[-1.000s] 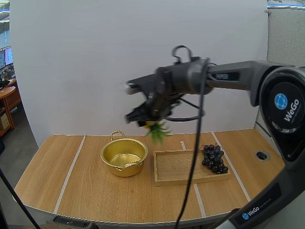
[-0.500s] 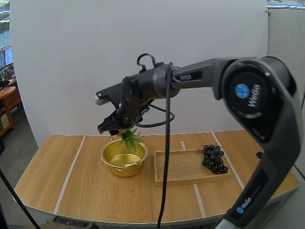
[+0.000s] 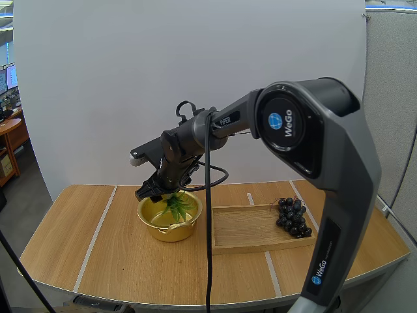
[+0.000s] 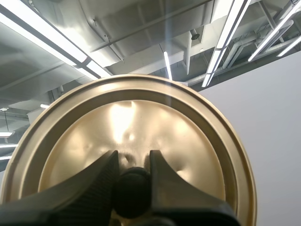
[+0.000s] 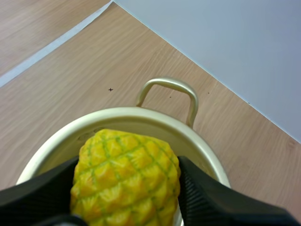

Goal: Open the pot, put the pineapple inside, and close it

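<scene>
The open golden pot [image 3: 155,222] stands on the table left of centre. My right gripper [image 3: 158,187] hangs just above its rim, shut on the pineapple, whose green leaves [image 3: 177,207] point down into the pot. In the right wrist view the fingers pinch the yellow pineapple body [image 5: 124,188] from both sides, above the pot's rim [image 5: 141,113] and far handle [image 5: 169,84]. In the left wrist view my left gripper [image 4: 133,160] is shut on the black knob [image 4: 132,188] of the golden lid [image 4: 197,141], which is held up in the air.
A wooden tray [image 3: 247,228] lies right of the pot, with a bunch of dark grapes [image 3: 293,217] at its right end. Bare wooden tabletop [image 3: 98,248] stretches to the left and front of the pot.
My right arm has swung left from above the tray and come down over the pot with the pineapple. The leaves now dip inside the pot.
</scene>
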`<action>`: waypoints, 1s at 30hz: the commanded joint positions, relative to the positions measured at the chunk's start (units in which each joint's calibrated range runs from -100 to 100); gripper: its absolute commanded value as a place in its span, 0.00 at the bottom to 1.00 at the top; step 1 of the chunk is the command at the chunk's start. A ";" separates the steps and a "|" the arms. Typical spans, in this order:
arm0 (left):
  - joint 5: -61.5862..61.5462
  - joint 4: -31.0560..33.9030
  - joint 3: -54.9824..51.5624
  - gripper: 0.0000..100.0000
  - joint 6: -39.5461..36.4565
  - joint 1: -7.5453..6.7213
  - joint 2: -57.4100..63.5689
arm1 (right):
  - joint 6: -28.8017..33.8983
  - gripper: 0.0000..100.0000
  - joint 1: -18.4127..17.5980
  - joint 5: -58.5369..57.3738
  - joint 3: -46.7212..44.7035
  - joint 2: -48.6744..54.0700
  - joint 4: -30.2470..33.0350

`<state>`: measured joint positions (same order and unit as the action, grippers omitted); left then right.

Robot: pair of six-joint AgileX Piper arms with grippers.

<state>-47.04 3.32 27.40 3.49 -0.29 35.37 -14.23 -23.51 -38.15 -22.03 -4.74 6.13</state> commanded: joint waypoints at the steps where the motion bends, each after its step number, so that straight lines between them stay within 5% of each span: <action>1: 1.57 0.65 0.57 0.00 -0.61 -0.03 0.20 | -0.30 0.00 0.03 0.00 2.01 -1.14 0.31; 27: 1.57 0.65 0.57 0.00 -0.61 -0.03 0.20 | -1.44 0.00 0.03 2.63 2.31 -9.52 0.32; 28: 1.57 0.65 0.57 0.00 -0.61 -0.03 0.20 | -1.55 0.03 0.03 2.63 2.31 -9.52 0.32; 30: 1.57 0.65 0.57 0.00 -0.61 -0.03 0.20 | -1.55 0.29 0.03 2.63 2.31 -9.52 0.32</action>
<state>-47.04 3.32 27.40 3.49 -0.29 35.37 -15.13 -23.51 -36.15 -20.10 -14.48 6.23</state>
